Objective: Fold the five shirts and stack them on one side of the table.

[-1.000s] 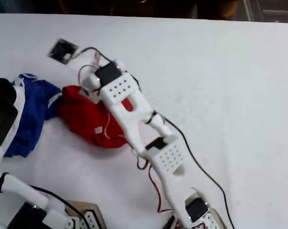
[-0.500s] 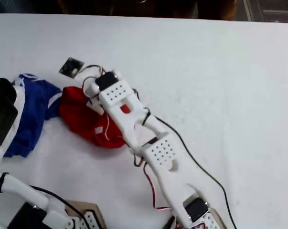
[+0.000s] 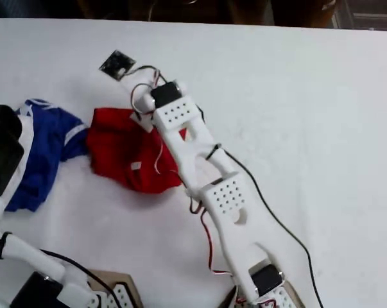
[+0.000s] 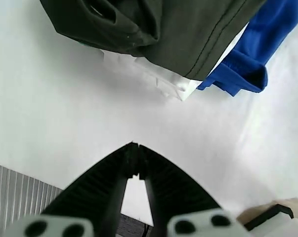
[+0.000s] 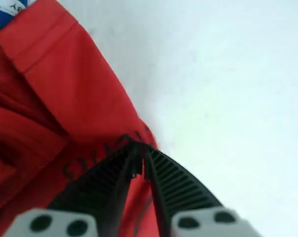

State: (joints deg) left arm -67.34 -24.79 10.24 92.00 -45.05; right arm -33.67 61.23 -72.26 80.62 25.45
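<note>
A crumpled red shirt point(image 3: 126, 157) lies left of the table's middle. My right arm point(image 3: 199, 173) stretches from the near edge to the shirt's far right corner. My right gripper point(image 5: 139, 150) is shut on the edge of the red shirt point(image 5: 50, 94), its tips at the table surface. At the table's left side, a blue shirt point(image 3: 42, 144), a dark shirt point(image 3: 0, 144) and a white shirt point(image 3: 23, 138) lie in a heap. My left gripper point(image 4: 134, 148) is shut and holds nothing, hovering over bare table short of the dark shirt point(image 4: 153, 24), white shirt point(image 4: 171, 84) and blue shirt point(image 4: 260, 47).
The white table point(image 3: 296, 96) is bare to the right of and beyond the red shirt. The arm bases point(image 3: 110, 289) stand at the near edge. The right arm's black cable point(image 3: 270, 224) trails along the table beside it.
My right arm has swung right and farther away, pulling the red shirt's corner with it. The red shirt has shifted right and spread, away from the blue one. The left pile is unchanged.
</note>
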